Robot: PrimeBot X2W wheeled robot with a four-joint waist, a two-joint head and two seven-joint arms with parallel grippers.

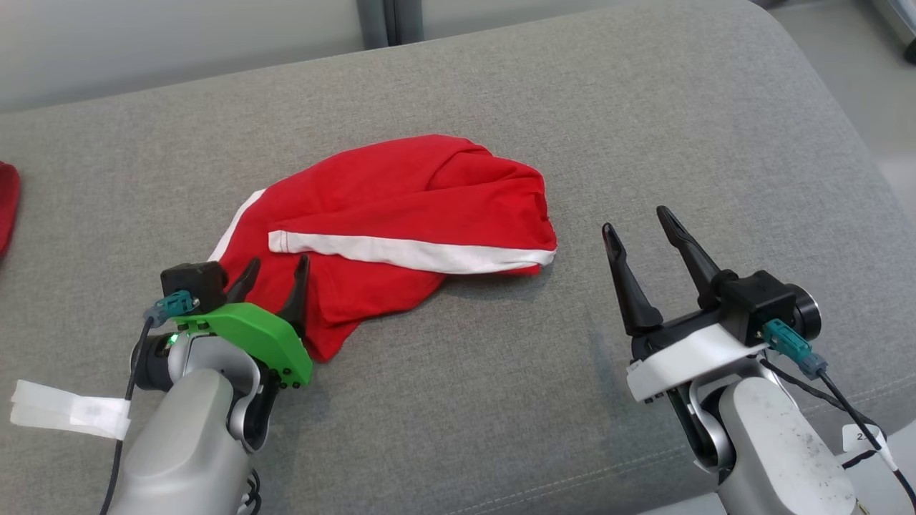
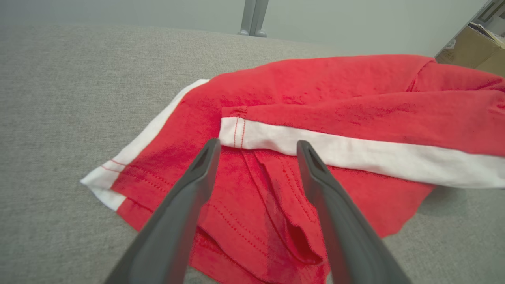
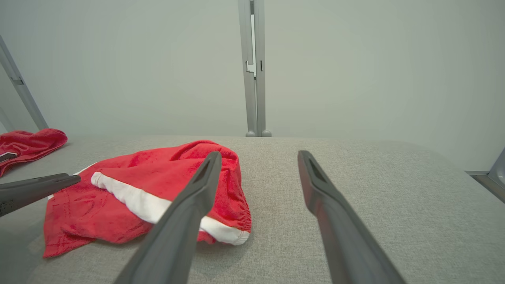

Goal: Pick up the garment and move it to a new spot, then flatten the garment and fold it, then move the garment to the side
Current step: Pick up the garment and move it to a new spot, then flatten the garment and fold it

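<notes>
We saw the red garment (image 1: 401, 193) crumpled on the grey cushion (image 1: 501, 86). Our left gripper (image 1: 279, 262) sat fingers apart over its near corner. The right gripper (image 1: 635, 222), also spread, stood clear of it.

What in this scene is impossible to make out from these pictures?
Red garment: head view, bunched over itself, hiding lower layers and full shape.
Second red cloth: head view, cut off by the left edge.
Left gripper: head and left wrist views leave unclear whether its fingertips touch the garment.
White tag: head view, any print too blurred to read.
Cardboard box: left wrist view, cut by the right edge.
</notes>
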